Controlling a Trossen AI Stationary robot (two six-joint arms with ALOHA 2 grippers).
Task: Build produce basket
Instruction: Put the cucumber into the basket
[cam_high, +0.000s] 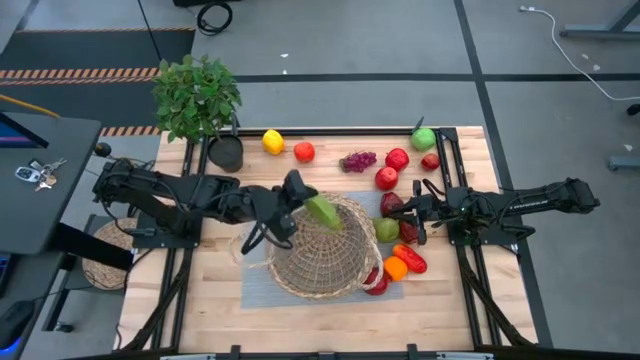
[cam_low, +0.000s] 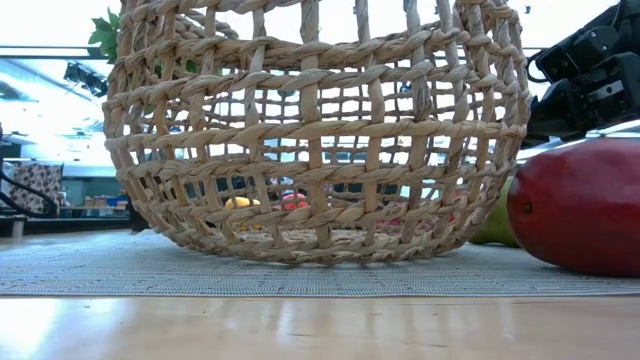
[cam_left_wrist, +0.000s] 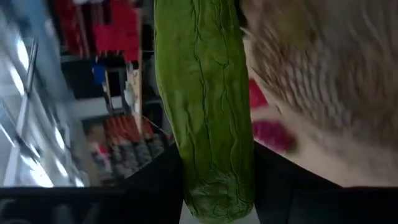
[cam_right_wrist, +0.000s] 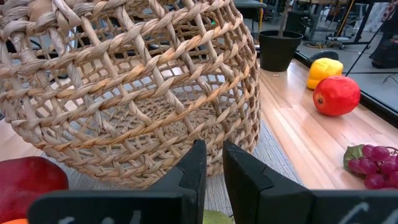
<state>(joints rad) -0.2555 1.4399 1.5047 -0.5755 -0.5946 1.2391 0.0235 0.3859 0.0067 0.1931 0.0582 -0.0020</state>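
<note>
currently the left gripper (cam_high: 300, 203) hangs just over the near rim of the large round tan woven wicker basket (cam_high: 322, 268), its fingers part closed on a long green cucumber (cam_high: 323, 211). in the high view the cucumber's long axis runs outward from the fingers, slanting across the basket's mouth, so its free end already lies above the opening; the drop looks to be straight down and inward. the left arm is plainly the nearer one for this piece. the right gripper (cam_right_wrist: 213, 180) waits beside the basket's other side, low at the wall, fingers shut and holding nothing.

the basket sits on a grey woven mat (cam_high: 260, 285) on a pale wooden table (cam_high: 200, 290), and appears to have no produce in it yet. red, green, yellow and orange fruits and a purple grape bunch (cam_high: 358, 160) lie scattered beyond and to the right. a leafy green potted plant (cam_high: 197, 97) stands at the far left corner.
</note>
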